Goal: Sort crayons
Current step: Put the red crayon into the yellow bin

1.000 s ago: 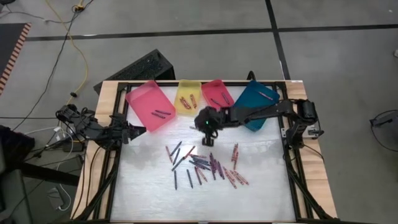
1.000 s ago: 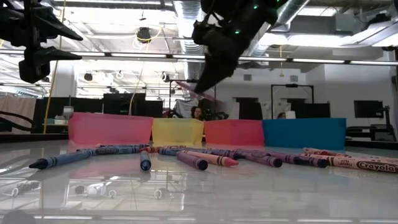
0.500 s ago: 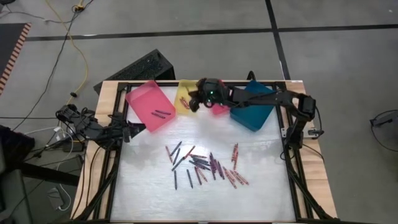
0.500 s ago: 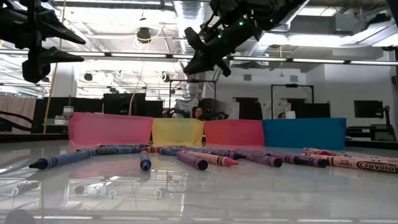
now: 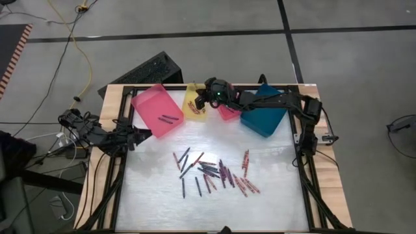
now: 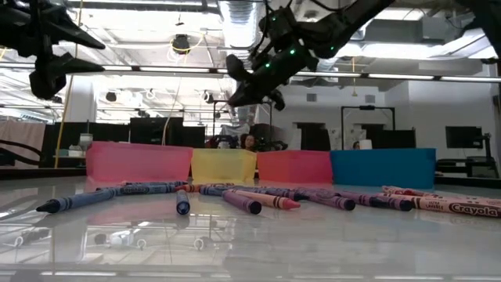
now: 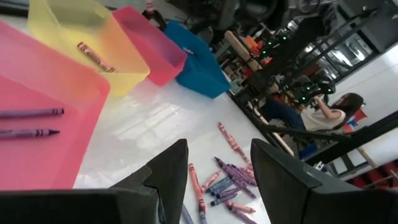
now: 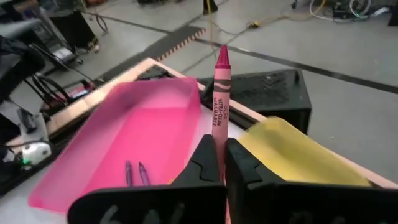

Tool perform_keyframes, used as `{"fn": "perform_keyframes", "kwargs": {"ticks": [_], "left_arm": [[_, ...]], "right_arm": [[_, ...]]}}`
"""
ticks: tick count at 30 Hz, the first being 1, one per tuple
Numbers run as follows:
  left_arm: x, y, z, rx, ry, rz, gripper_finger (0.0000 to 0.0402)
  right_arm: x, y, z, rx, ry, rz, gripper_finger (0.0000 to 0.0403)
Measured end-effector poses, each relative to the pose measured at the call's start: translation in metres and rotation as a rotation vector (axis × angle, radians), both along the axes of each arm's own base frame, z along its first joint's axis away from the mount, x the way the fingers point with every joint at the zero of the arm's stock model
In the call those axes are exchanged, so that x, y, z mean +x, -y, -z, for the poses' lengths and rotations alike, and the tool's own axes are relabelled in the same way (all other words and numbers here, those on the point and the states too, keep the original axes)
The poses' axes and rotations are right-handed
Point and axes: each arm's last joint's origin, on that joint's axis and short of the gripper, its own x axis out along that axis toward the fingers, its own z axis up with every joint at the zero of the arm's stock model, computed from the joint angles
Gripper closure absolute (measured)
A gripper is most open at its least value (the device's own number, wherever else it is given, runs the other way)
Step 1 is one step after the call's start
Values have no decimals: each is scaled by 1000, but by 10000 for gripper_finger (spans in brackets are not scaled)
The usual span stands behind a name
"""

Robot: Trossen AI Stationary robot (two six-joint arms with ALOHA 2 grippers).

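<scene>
Both arms are dark, near-black assemblies of jointed links. The right arm has rounded joint housings and a slim tubular forearm; a small green indicator light shows on its wrist housing at the 12 o'clock edge of the table. The left arm carries black cable bundles along its base at 9 o'clock. Each gripper has two flat, matte black fingers with angular, chamfered edges. The right fingers taper to narrow, squared tips.

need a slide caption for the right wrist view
Right gripper shut on a pink-red crayon, held upright over the pink tray and yellow tray.
</scene>
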Motion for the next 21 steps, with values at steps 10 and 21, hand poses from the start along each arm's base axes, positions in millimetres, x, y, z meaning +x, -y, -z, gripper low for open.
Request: {"fn": "perform_keyframes", "kwargs": {"ticks": [10,21], "left_arm": [[-2,-1,1,18,-41,23,236],[-5,-2,3,6,-80,40,236]], "right_arm": [[25,9,8,1,-20,-4,397],[35,12,35,54,-180,6,397]]}}
